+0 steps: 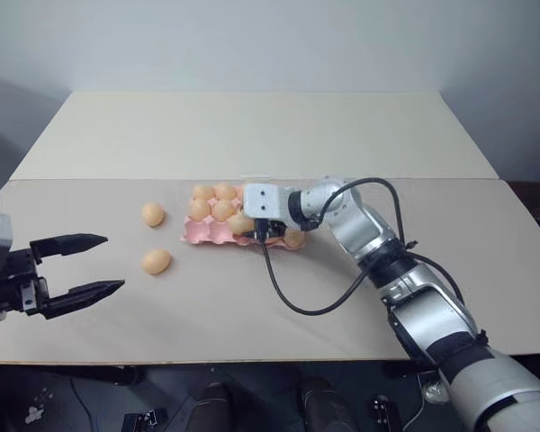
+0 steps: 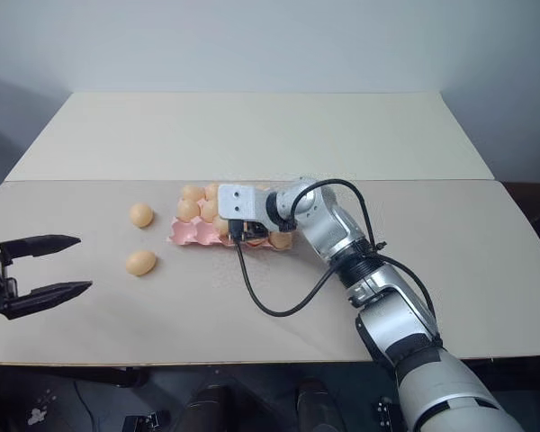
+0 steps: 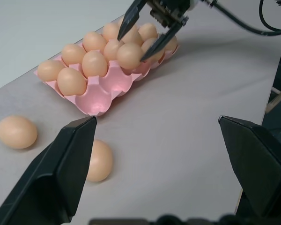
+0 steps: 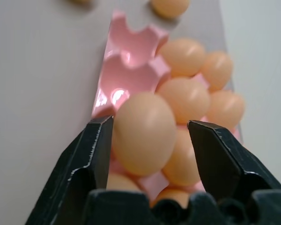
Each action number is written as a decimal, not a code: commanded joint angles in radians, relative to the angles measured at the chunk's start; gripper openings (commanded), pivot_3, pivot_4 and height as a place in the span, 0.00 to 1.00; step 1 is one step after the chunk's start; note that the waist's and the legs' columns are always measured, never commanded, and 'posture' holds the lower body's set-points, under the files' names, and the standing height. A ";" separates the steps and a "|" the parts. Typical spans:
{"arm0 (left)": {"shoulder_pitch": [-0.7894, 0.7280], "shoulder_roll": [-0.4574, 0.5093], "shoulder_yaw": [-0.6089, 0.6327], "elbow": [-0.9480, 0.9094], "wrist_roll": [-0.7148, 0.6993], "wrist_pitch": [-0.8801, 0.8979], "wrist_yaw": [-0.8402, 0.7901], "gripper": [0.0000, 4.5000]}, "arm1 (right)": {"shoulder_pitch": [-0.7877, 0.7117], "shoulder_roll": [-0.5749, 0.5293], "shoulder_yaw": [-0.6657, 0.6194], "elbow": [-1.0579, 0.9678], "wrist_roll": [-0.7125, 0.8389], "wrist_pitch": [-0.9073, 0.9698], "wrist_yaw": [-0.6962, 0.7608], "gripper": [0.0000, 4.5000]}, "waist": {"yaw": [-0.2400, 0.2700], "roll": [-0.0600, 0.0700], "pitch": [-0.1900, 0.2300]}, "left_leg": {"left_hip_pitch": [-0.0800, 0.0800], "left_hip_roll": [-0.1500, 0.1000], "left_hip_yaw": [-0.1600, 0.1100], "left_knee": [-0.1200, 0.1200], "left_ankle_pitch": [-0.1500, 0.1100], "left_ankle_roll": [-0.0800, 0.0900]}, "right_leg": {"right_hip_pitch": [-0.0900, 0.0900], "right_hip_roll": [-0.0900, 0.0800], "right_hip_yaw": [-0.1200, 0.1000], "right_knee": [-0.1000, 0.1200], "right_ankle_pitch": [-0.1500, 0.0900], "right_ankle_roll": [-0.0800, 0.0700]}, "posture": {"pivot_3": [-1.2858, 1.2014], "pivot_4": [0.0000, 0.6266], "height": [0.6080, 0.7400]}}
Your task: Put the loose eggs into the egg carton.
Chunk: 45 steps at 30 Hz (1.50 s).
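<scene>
Egg carton (image 1: 209, 232) sits mid-frame on the table (image 1: 252, 135) in the left eye view, pink, most cups loaded. At least two cups at its left end show empty.

Right gripper (image 1: 255, 236) hangs over the carton's near row with an egg (image 4: 143, 132) between its fingers. In the right wrist view one finger sits against the egg and there's a gap on the other side, so the jaws are partly apart. The egg looks seated in or just over a cup. I'd call it a release in progress, but I can't tell whether the grip is fully off.

Left gripper (image 1: 76, 265) is at the left edge of the frame, jaws spread wide, holding nothing, well apart from the carton.

Progress: mostly done. Two loose eggs left on the table, both left of the carton: one (image 1: 153, 214) level with its far rows, one (image 1: 156, 261) nearer, lower in the frame. Both are closer to the left gripper, so I'd guess that arm takes them.

Hard to read:
- Right end of the carton is covered by the right gripper and wrist in the eye views, so no exact count of filled cups.
- Whether the egg rests on the cup floor or only hovers.
- Left wrist view cuts part of the nearer loose egg behind its own finger.
</scene>
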<state>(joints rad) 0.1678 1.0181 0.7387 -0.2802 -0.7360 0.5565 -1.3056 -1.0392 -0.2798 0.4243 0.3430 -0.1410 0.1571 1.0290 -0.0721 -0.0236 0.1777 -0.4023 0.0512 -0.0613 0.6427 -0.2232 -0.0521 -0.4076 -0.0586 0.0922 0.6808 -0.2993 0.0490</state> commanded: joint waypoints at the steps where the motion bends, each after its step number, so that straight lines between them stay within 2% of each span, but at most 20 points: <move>1: 0.003 0.008 0.042 -0.009 -0.010 0.005 0.006 1.00 | 0.002 -0.017 -0.057 -0.159 0.074 0.060 0.044 0.64 | 0.001 0.000 0.000 | 0.000 0.000 0.000 0.000 0.000 0.000 | 0.000 0.000 0.000 0.000 0.000 0.000 | 0.52 0.24 1.00; 9: -0.014 0.022 0.021 0.043 0.018 0.004 0.014 1.00 | 0.041 -0.045 -0.083 -0.270 0.139 0.130 0.075 0.64 | 0.000 0.000 0.000 | 0.000 0.000 0.000 0.000 0.000 0.000 | 0.000 0.000 0.000 0.000 0.000 0.000 | 0.52 0.24 1.00; 13: -0.043 0.045 -0.069 0.070 0.122 0.057 0.165 1.00 | 0.085 -0.119 -0.127 -0.399 0.262 0.152 0.184 0.64 | 0.004 0.000 0.000 | 0.000 0.000 0.000 0.000 0.000 0.000 | 0.000 0.000 0.000 0.000 0.000 0.000 | 0.52 0.24 1.00; 17: -0.197 0.038 -0.225 0.084 0.169 0.242 0.401 1.00 | 0.122 -0.191 -0.153 -0.489 0.342 0.176 0.242 0.64 | 0.011 -0.001 -0.001 | 0.000 0.000 -0.001 0.001 0.000 0.000 | 0.002 0.000 -0.002 -0.001 0.000 0.000 | 0.52 0.24 1.00; 21: -0.359 0.017 -0.311 0.068 0.097 0.485 0.510 1.00 | 0.125 -0.237 -0.153 -0.489 0.353 0.129 0.275 0.64 | 0.005 -0.001 0.000 | 0.000 -0.001 -0.002 0.001 0.000 0.000 | 0.002 0.000 -0.002 0.000 0.000 0.000 | 0.52 0.24 1.00; 23: -0.412 0.005 -0.341 0.059 0.086 0.537 0.538 1.00 | 0.121 -0.247 -0.153 -0.482 0.353 0.122 0.279 0.64 | 0.001 -0.001 -0.001 | -0.001 -0.001 -0.003 0.001 0.000 0.000 | 0.001 0.000 -0.002 0.000 0.000 0.000 | 0.52 0.24 1.00; 27: -0.402 0.031 -0.418 0.023 0.112 0.472 0.474 1.00 | 0.124 -0.256 -0.150 -0.477 0.348 0.123 0.272 0.64 | -0.005 -0.001 0.000 | 0.000 -0.001 -0.003 0.000 0.000 0.000 | 0.001 0.000 -0.001 0.000 0.000 0.000 | 0.52 0.24 1.00; 32: -0.457 0.062 -0.556 0.086 0.192 0.412 0.446 1.00 | 0.133 -0.259 -0.155 -0.491 0.355 0.137 0.256 0.64 | 0.003 -0.001 0.000 | 0.000 -0.001 -0.003 0.000 0.000 0.000 | 0.001 0.000 -0.002 0.000 0.000 0.000 | 0.52 0.24 1.00; 39: -0.565 0.004 -0.690 0.212 0.279 0.317 0.419 1.00 | 0.167 -0.289 -0.163 -0.544 0.376 0.167 0.239 0.64 | 0.013 -0.001 0.000 | -0.002 -0.002 -0.003 0.001 0.000 0.000 | 0.001 -0.001 -0.002 -0.001 0.000 0.000 | 0.52 0.24 1.00; 43: -0.577 0.009 -0.760 0.243 0.332 0.274 0.384 1.00 | 0.178 -0.305 -0.163 -0.567 0.384 0.186 0.228 0.64 | 0.008 -0.001 0.000 | -0.002 -0.002 -0.003 0.001 0.000 0.000 | 0.001 0.000 -0.002 -0.001 0.000 0.000 | 0.52 0.24 1.00; 45: -0.596 -0.002 -0.782 0.281 0.364 0.252 0.387 0.91 | 0.182 -0.309 -0.167 -0.575 0.387 0.197 0.218 0.66 | 0.006 -0.001 0.000 | -0.001 -0.002 -0.003 0.001 0.000 0.000 | 0.001 0.000 -0.002 0.000 0.000 0.000 | 0.52 0.24 1.00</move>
<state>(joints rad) -0.4034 1.0123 -0.0425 -0.0163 -0.4040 0.8427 -0.9146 -0.8497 -0.5798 0.2951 -0.1844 0.2199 0.3415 1.2583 -0.0658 -0.0244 0.1773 -0.4037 0.0495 -0.0643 0.6441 -0.2229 -0.0522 -0.4067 -0.0588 0.0900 0.6804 -0.2994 0.0490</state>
